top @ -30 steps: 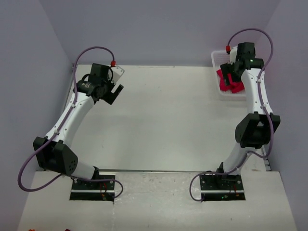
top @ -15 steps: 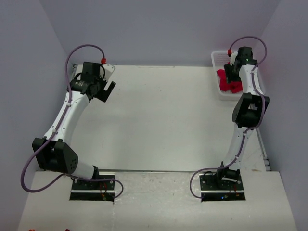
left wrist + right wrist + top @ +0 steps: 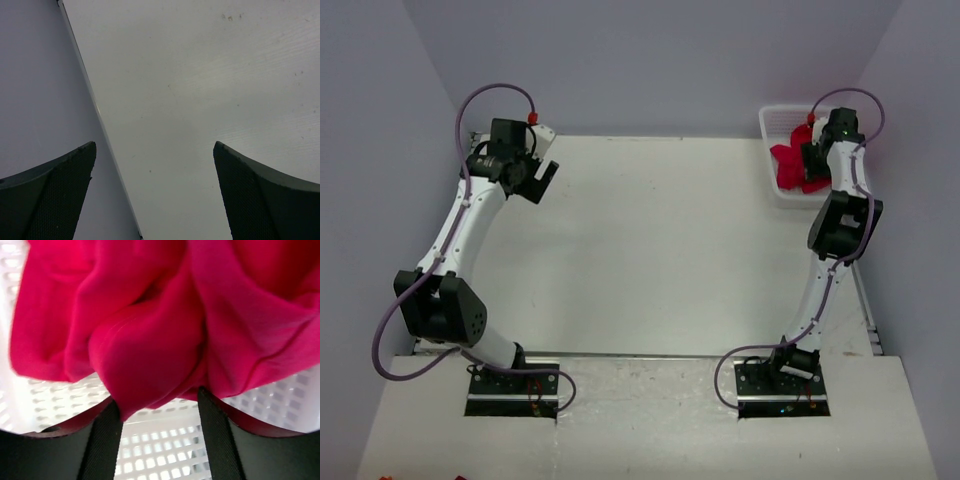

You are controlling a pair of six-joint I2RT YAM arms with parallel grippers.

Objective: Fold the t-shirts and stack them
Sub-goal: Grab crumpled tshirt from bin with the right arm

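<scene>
The bright red cloth t-shirt (image 3: 150,335) lies crumpled in the white plastic mesh basket (image 3: 772,118) at the far right corner of the pale flat table (image 3: 660,240). From the heap I cannot tell whether it is one garment or several. The right gripper (image 3: 157,405) reaches down into the basket, its jaws still partly open and closing around a thick fold that bulges between them, so it is not yet gripping cloth. The left gripper (image 3: 154,146) hangs over bare table by the far left edge, its jaws spread wide with nothing between them. The step in hand looks like drawing a shirt out of the basket. To do it well, the lift should probably go straight up and slowly, so the cloth peels free of the mesh without dragging the light basket along. It should rise high enough for the trailing hem to clear the rim before swinging toward the table's middle. A bunched fold can slip or carry a second shirt with it, so the pinch is worth checking early.
</scene>
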